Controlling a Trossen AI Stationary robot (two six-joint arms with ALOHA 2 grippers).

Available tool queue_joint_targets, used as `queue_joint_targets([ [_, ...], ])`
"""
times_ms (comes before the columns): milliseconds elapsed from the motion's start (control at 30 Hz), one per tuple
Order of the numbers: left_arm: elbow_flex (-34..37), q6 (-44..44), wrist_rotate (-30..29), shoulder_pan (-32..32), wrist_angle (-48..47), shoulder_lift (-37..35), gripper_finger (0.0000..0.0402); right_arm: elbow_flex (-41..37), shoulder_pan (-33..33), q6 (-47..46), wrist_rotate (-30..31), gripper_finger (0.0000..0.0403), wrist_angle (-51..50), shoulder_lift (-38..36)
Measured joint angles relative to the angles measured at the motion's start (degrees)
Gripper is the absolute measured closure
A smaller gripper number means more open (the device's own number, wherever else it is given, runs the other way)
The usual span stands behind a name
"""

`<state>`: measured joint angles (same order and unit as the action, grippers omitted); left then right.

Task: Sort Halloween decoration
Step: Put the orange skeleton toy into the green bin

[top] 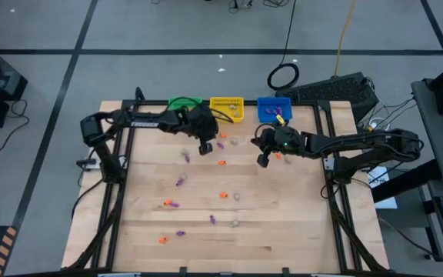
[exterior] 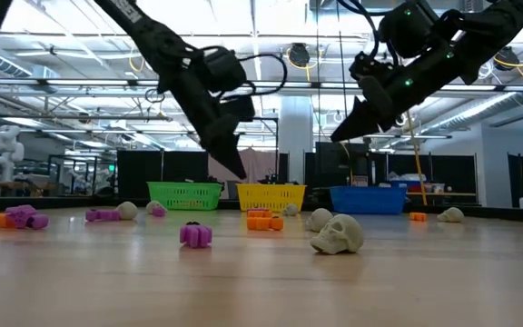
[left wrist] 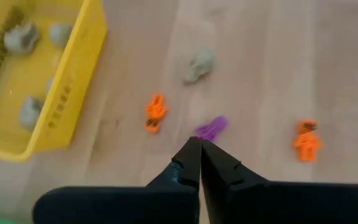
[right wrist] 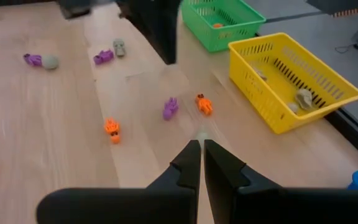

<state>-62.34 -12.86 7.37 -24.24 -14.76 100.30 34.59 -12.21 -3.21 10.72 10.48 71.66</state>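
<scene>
Seen from above, a wooden tabletop [top: 283, 231] fills the middle of the frame, with grey floor around it. Along its upper edge stand three small baskets side by side: a green basket [top: 181, 103], a yellow basket [top: 227, 106] and a blue basket [top: 274, 108].

The left arm reaches in from the left of the frame. Its tool, the left tool [top: 205, 148], hangs just below the green and yellow baskets, above the tabletop. In the left wrist view its two dark fingers are pressed together with nothing between them, their tips over a purple trinket [left wrist: 211, 128].

The right arm reaches in from the right of the frame. Its tool, the right tool [top: 262, 161], sits just below the blue basket, also above the tabletop, fingers closed narrow and empty.

The Halloween trinkets [top: 222, 195], tiny pieces in orange, purple and pale grey, lie scattered across the centre and lower left of the tabletop, some of them touching or nearly touching. A few lie between the two tools. Several pale pieces lie inside the yellow basket, and one orange piece shows in the green basket in the right wrist view.

In the low view a pale skull [exterior: 338, 233] lies near the front of the tabletop, right of centre.
</scene>
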Motion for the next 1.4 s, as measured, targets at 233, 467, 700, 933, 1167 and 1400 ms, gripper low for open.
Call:
queue_joint_targets([
  [233, -4.46, -0.68, 0.02, -3.89, 0.35, 5.45, 0.0316, 0.0, 0.26, 1.26, 0.0, 0.0394, 1.85, 0.02],
  [467, -7.98, -2.69, 2.94, -5.07, 1.49, 10.76, 0.028, 0.0, 0.33, 1.04, 0.0, 0.0394, 2.14, 0.02],
  [700, -10.53, -4.61, 3.01, -5.09, 1.24, 15.27, 0.0278, 0.0, 0.79, 1.96, 0.01, 0.0394, 2.14, 0.02],
  [933, -10.73, -4.63, 3.01, -5.15, 1.18, 15.6, 0.0278, 0.0, 1.36, 2.22, 0.02, 0.0394, 2.14, 0.03],
  [1167, -10.73, -7.36, 3.69, -5.15, -1.1, 15.58, 0.0278, 0.0, 2.27, 2.28, 0.0, 0.0394, 2.14, 0.04],
  [1400, -10.71, -8.55, 3.8, -5.12, -2.2, 15.58, 0.0278, 0.0, 2.21, 2.35, 0.0, 0.0394, 2.22, 0.04],
])
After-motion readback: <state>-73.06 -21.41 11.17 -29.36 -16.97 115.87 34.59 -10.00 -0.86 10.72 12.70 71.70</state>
